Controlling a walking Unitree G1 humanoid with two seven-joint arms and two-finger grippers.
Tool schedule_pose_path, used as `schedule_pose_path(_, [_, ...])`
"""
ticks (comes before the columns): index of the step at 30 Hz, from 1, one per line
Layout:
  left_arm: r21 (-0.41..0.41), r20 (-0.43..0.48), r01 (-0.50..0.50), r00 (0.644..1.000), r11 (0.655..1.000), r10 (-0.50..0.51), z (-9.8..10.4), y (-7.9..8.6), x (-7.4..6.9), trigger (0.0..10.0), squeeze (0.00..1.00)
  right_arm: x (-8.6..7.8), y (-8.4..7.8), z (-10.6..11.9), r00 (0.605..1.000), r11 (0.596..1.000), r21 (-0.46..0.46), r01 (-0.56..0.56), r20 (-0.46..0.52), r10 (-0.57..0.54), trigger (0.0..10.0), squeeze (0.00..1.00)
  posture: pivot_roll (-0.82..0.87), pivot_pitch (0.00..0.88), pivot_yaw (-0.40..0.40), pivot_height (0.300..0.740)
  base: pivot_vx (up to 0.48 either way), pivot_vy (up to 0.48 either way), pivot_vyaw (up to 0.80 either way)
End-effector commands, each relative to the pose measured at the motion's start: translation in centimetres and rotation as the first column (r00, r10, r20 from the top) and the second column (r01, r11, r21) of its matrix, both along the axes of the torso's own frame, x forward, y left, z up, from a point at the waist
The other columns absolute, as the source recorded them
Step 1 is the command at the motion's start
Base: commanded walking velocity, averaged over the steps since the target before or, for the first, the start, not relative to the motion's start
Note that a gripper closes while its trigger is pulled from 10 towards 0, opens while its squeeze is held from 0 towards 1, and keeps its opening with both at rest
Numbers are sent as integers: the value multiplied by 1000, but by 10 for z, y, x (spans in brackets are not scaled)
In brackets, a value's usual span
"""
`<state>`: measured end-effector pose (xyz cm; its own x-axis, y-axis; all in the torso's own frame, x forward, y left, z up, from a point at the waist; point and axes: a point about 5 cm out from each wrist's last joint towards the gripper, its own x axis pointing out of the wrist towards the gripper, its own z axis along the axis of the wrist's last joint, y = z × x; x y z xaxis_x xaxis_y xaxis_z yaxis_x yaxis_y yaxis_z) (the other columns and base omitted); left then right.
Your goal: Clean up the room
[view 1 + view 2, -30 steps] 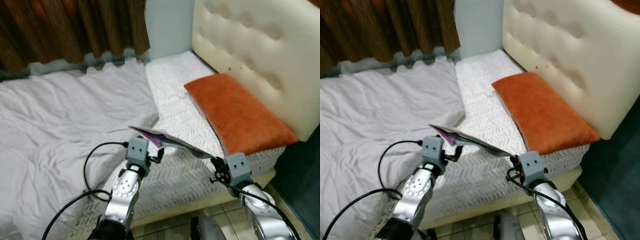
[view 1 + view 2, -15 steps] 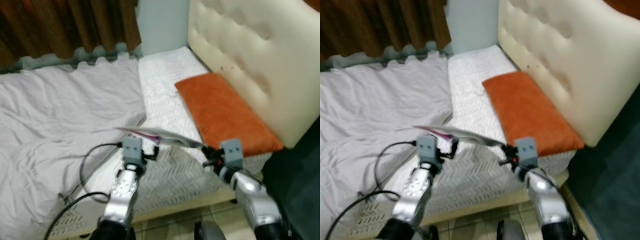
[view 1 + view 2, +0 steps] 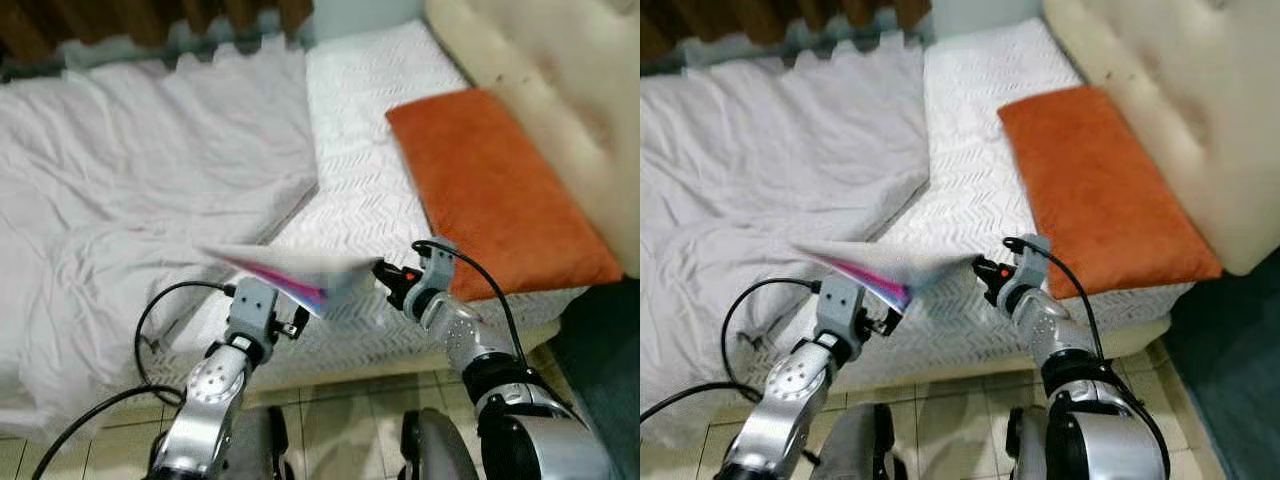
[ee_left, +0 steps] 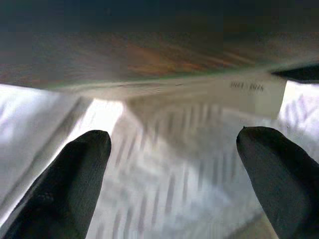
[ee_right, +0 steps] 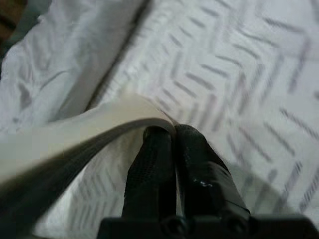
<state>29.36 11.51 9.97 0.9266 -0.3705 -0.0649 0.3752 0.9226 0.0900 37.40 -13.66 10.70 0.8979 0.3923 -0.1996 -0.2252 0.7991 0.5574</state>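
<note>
You see a thin, glossy paper magazine (image 3: 290,275) pinched by matt black textured fingers (image 5: 149,169). The mattress cover (image 3: 370,170) is white woven cloth with a herringbone weave, the sheet (image 3: 130,180) rumpled grey cloth, the pillow (image 3: 500,190) orange velvety fabric, the headboard (image 3: 560,70) smooth cream tufted leatherette.

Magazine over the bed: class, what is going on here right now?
The robot stands at the bedside, holding a magazine in the air above the mattress. Its right hand is shut on one edge of the magazine. The left hand is open beneath it, fingers spread and gripping nothing. The magazine looks blurred, so it is probably moving. An orange pillow lies by the headboard, and a rumpled grey sheet covers the left part of the bed.
</note>
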Motion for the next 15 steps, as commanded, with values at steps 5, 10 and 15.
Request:
schedule_pose_path(5, [-17,-30,14,999,1000,-15,3,-1,-20,10000,0,1,11,-5,990,984,177,28,-141,-3,10000,0,129,385,84,635,0,0,0])
schedule_pose_path(10, [-36,-57,25,998,999,-27,4,-3,-29,10000,0,6,-3,6,988,969,243,53,-154,-16,10000,0,114,365,82,635,0,0,0])
schedule_pose_path(15, [-49,-73,35,997,998,-38,3,-7,-32,10000,0,11,-12,17,991,976,210,58,-126,-32,10000,0,101,355,82,635,0,0,0])
